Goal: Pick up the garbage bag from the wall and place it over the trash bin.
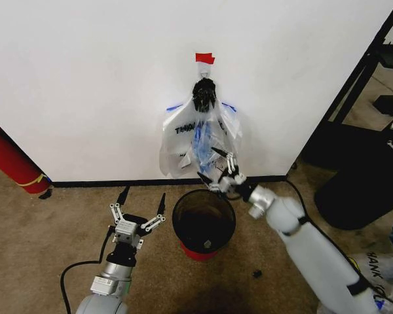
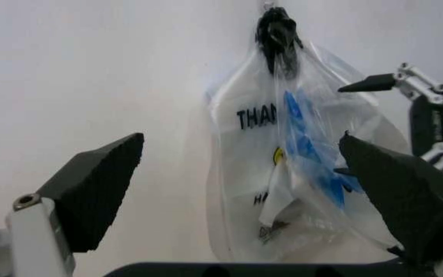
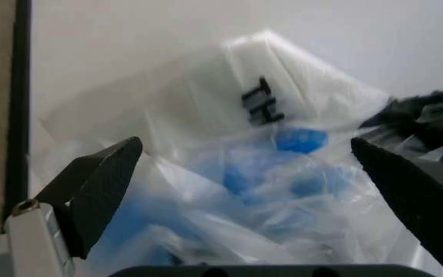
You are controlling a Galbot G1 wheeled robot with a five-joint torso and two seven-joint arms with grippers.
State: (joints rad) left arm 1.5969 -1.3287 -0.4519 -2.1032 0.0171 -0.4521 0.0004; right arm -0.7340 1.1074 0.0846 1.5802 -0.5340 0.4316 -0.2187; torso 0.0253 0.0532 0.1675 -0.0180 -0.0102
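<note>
I see the thin translucent whitish plastic garbage bag (image 1: 198,139) with black lettering and blue trim hanging on the plain white wall (image 1: 92,78), bunched at a black hook (image 1: 204,93) just under a small red tape piece (image 1: 205,58). In the left wrist view the bag (image 2: 283,173) shows "THA" print and a bit of yellow; the hook knot (image 2: 277,32) sits at its top.

My right gripper (image 1: 215,169) is up at the bag's lower edge, fingers spread apart, nothing between them. Right wrist view has the bag (image 3: 267,173) close in front, between the two dark pads (image 3: 102,184), not touching that I can tell.

My left gripper (image 1: 141,203) hovers high over the brown carpet floor (image 1: 46,235), just left of the small round black wire-mesh trash bin (image 1: 204,221) with the red base; fingers wide apart, holding nothing.

The bin stands on the floor directly below the bag, near the black baseboard (image 1: 118,183). A red cylinder (image 1: 10,157) leans at the wall on the far left. Another printed plastic bag (image 1: 380,268) lies on the floor at the far right.
</note>
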